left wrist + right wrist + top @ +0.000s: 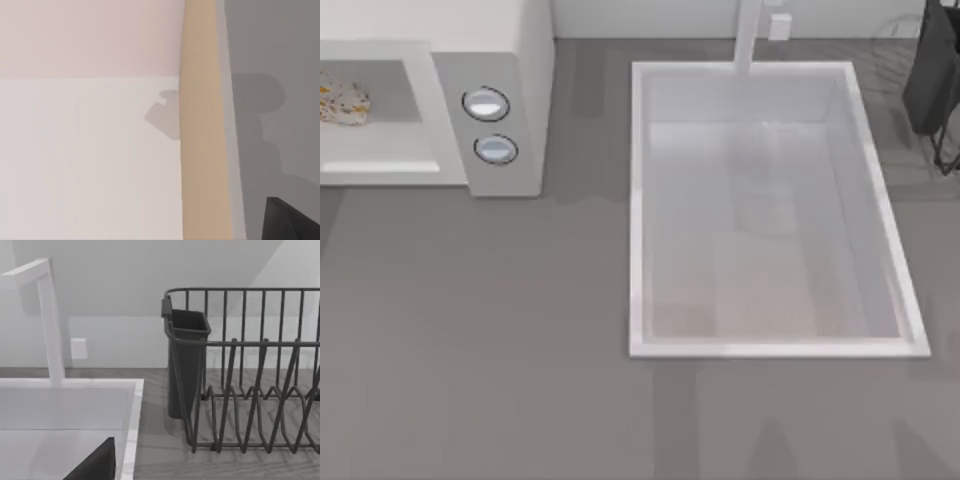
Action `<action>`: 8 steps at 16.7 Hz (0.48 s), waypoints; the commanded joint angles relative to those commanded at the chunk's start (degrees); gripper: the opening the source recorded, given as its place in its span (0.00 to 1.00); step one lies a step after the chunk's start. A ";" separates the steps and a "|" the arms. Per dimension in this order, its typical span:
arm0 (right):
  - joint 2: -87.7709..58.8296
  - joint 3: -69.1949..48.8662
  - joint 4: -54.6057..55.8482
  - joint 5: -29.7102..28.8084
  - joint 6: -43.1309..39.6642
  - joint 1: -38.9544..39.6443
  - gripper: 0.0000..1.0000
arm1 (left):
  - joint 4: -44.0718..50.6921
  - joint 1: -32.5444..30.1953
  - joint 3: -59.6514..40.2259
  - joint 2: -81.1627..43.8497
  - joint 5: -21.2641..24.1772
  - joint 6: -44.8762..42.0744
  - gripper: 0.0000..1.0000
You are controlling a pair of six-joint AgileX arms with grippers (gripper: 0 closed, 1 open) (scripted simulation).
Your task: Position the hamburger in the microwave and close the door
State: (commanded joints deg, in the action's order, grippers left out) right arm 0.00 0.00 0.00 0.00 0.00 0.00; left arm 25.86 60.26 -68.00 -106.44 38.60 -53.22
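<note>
We see the hamburger (342,102) already lying inside the microwave (510,60) cavity at the far left of the table, so placing looks done; the door remains to close. We cannot tell either gripper's state

light: even, soft | shadows: faint on table (520,350) | glare: none

Hamburger (340,102) cut by frame edge inside microwave (510,60) cavity — microwave itself cropped there too. Beyond sink (770,210), dish rack (935,80) cropped — far side unseen.
</note>
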 joint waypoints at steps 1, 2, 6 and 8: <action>0.00 0.00 0.00 0.00 0.00 0.00 1.00 | -1.85 0.09 1.41 -0.69 0.03 -0.06 0.00; 0.00 0.00 0.00 0.00 0.00 0.00 1.00 | -3.10 0.14 2.44 -1.19 0.07 -0.11 0.00; 0.00 0.00 0.00 0.00 0.00 0.00 1.00 | -3.81 0.18 3.06 -1.49 0.10 -0.16 0.00; 0.00 0.00 0.00 0.00 0.00 0.00 1.00 | -3.74 -0.26 3.18 -1.17 0.05 0.05 0.00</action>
State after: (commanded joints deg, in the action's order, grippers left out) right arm 0.00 0.00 0.00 0.00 0.00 0.00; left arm 22.13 60.00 -64.82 -107.61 38.65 -53.17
